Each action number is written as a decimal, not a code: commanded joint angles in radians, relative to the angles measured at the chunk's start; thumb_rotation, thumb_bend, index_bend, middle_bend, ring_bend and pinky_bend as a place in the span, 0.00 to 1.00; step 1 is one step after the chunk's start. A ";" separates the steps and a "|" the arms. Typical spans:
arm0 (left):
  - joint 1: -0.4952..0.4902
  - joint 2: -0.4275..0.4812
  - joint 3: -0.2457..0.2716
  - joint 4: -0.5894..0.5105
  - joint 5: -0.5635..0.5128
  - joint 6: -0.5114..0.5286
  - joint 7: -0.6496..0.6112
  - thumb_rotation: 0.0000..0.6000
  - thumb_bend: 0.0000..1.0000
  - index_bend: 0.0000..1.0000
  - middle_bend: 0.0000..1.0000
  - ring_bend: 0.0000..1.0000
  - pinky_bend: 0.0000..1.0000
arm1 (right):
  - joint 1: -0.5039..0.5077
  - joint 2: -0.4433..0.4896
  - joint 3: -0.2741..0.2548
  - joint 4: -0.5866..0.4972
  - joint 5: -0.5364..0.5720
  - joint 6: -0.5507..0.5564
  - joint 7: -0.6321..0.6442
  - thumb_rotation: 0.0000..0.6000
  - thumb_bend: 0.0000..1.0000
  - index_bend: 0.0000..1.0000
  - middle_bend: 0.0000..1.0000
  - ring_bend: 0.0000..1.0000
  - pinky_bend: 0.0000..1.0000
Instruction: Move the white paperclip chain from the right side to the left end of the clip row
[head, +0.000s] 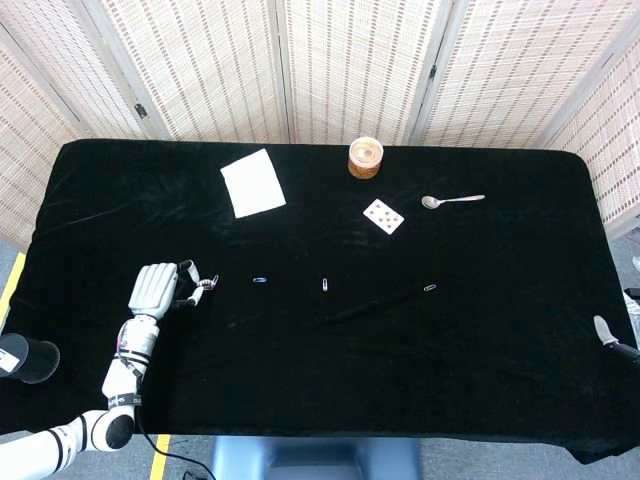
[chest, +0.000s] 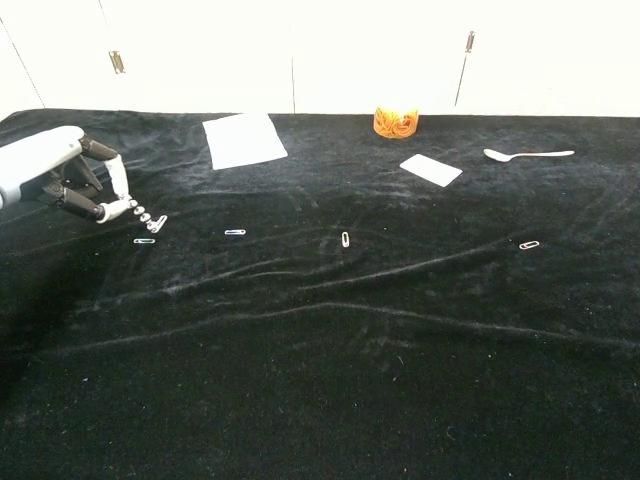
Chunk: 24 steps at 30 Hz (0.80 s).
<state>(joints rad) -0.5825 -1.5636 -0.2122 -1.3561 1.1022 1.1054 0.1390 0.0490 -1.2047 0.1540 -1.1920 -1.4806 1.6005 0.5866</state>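
Two robot hands show at opposite edges of the black-draped counter (head: 500, 380). The left hand (head: 155, 289) hovers near the counter's left side, and its fingers (chest: 118, 180) pinch one end of the white paperclip chain (chest: 148, 219). The chain hangs slanting down and rightward from the fingertips; in the chest view its free end is just above a small paperclip (chest: 144, 241) lying on the cloth, though whether it touches the cloth cannot be told. In the head view the chain (head: 204, 285) shows as a short pale streak just right of the hand.

Right of that lies a row of single clips, well apart from each other: a blue paperclip (head: 260, 280), a middle paperclip (head: 325, 285), and a far-right paperclip (head: 430, 288). The chain sits left of the blue clip, at the left end of the row.

Only a sliver of the right hand (head: 610, 337) pokes in at the counter's right edge in the head view, too little to tell whether its fingers are apart or closed.

Toward the back lie a white paper sheet (head: 252, 183), a round tub of orange bands, a playing card (head: 383, 215) and a spoon (head: 452, 200), all apart from one another.
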 joint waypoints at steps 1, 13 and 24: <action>0.002 -0.004 0.001 0.013 0.000 -0.011 -0.012 1.00 0.58 0.83 1.00 0.99 0.98 | -0.001 -0.001 0.000 -0.001 -0.002 0.004 -0.004 1.00 0.35 0.00 0.00 0.00 0.00; 0.003 -0.009 -0.005 0.047 0.003 -0.039 -0.046 1.00 0.58 0.83 1.00 0.99 0.98 | 0.007 -0.004 -0.004 -0.007 -0.005 -0.010 -0.023 1.00 0.35 0.00 0.00 0.00 0.00; 0.007 -0.010 -0.010 0.076 0.006 -0.048 -0.066 1.00 0.58 0.83 1.00 0.99 0.98 | 0.016 -0.008 -0.006 -0.005 -0.004 -0.026 -0.041 1.00 0.35 0.00 0.00 0.00 0.00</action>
<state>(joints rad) -0.5752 -1.5731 -0.2224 -1.2803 1.1081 1.0577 0.0732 0.0645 -1.2129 0.1479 -1.1968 -1.4850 1.5743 0.5464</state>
